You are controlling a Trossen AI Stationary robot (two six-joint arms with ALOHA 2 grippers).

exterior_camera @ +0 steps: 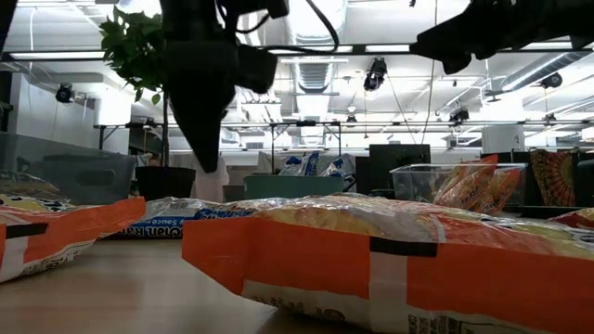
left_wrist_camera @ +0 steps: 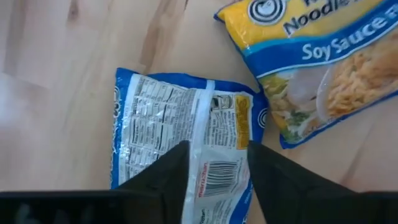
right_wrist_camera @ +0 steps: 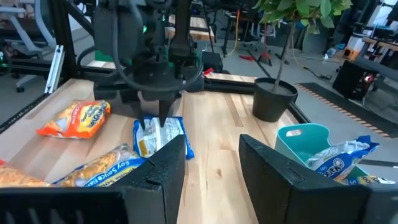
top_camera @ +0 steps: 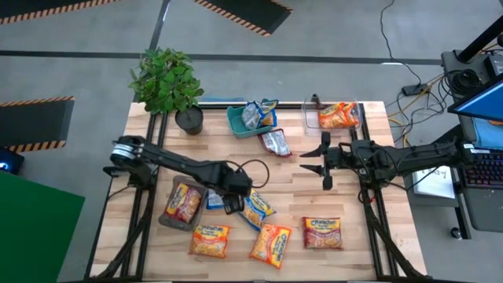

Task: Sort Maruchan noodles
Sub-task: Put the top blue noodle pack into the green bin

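Two arms, high view: we see the left end effector (top_camera: 232, 204) low over the middle of the desk (top_camera: 291, 200), on a blue packet (top_camera: 215, 201). The right end effector (top_camera: 313, 159) hangs apart from it, nearer the right side, over bare wood.
Packets, high view: the blue packet lies flat, between the left bin (top_camera: 169, 222), which holds a red packet (top_camera: 185, 202), and a soy packet (top_camera: 258, 209). Two orange packets (top_camera: 210, 240) and another red one (top_camera: 322, 233) lie along the near edge.
Far side, high view: the tray (top_camera: 236, 122) holds blue packets. A silvery packet (top_camera: 275, 143) lies just beside it. The right bin (top_camera: 310, 118) holds an orange packet, and a plant (top_camera: 165, 79) stands at the corner.
Low view: a dark arm comes down at upper left. The nearest packet (exterior_camera: 390, 260), orange, fills the foreground. We can see the left end effector's fingertips here.
Left wrist view: the left end effector's fingers (left_wrist_camera: 161, 180) stand apart, over the middle of the blue packet. It lies label side down on the desk, barcode showing between them. It is not lifted. The soy packet lies just beyond.
Right wrist view: the right end effector's fingers (right_wrist_camera: 155, 165) stand partly open, with nothing between them. Past them we see the left end effector pointing straight down onto the blue packet.
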